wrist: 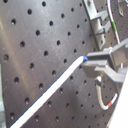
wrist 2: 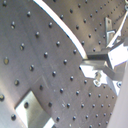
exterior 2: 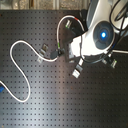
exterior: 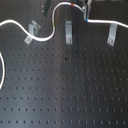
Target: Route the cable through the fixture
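Observation:
The white cable (exterior: 15, 22) comes in from the first exterior view's left and passes at the left fixture clip (exterior: 33, 30). It has a green band (exterior: 53, 23), then arcs up to a red band (exterior: 75, 5). My gripper (exterior: 87, 14) is shut on the cable at its blue band (wrist: 85, 59), above the board between the middle fixture (exterior: 68, 31) and the right fixture (exterior: 113, 34). From the gripper the cable runs on to the first exterior view's right (exterior: 112, 23). In the second exterior view the arm (exterior 2: 97, 37) hides the gripper.
The black perforated board (exterior: 65, 85) fills both exterior views. A loop of cable (exterior 2: 17, 65) lies at the second exterior view's left. Another stretch of cable (exterior: 2, 70) curves along the first exterior view's left edge. A metal clip (wrist 2: 30, 112) shows in the second wrist view.

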Controlling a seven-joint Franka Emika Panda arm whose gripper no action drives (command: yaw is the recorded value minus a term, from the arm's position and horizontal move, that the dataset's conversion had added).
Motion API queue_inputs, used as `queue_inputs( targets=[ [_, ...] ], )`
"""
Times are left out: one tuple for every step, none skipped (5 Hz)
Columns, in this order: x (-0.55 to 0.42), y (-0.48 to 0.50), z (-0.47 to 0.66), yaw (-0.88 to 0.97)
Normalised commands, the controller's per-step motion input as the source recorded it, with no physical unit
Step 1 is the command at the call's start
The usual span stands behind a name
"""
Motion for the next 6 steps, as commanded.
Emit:
queue_inputs(
  targets=[
    [0.000, 0.000, -0.02, 0.00],
    [0.088, -0.325, -0.22, -0.12],
    [0.146, -0.533, -0.25, -0.17],
    [0.183, -0.555, -0.23, -0.15],
    [0.303, -0.527, -0.11, -0.09],
    [0.312, -0.056, -0.12, 0.19]
  ],
)
